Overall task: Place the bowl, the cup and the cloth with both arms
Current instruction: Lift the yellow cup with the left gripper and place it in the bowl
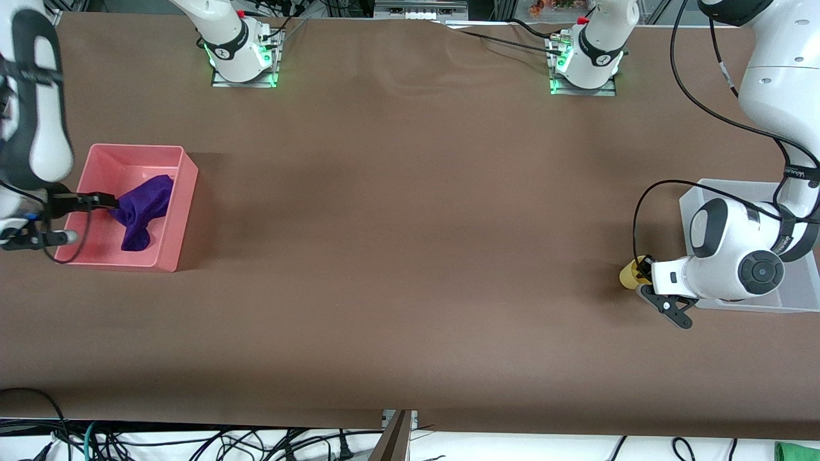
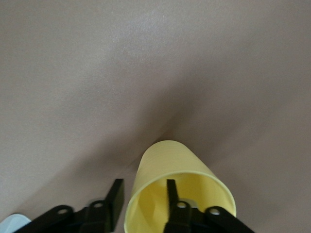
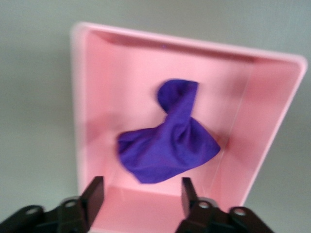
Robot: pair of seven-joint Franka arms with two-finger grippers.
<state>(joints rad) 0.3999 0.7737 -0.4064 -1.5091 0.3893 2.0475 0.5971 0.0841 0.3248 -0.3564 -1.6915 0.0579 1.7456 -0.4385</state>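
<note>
The yellow cup (image 1: 629, 275) stands upright on the brown table at the left arm's end, beside a clear tray. My left gripper (image 1: 640, 277) is low at the cup's mouth. In the left wrist view the cup (image 2: 165, 160) has one finger (image 2: 171, 191) inside it and the other (image 2: 115, 194) outside, with room around the wall; the left gripper (image 2: 143, 193) is open. The purple cloth (image 1: 142, 208) lies crumpled in a pink bin (image 1: 186, 211). My right gripper (image 1: 114, 203) is open and empty over that bin, also seen in the right wrist view (image 3: 141, 191) above the cloth (image 3: 167, 145). The bowl is out of view.
The pink bin (image 3: 77, 97) stands at the right arm's end of the table. The clear tray (image 1: 711, 192) stands at the left arm's end, mostly hidden under the left arm. Both arm bases stand along the table edge farthest from the front camera.
</note>
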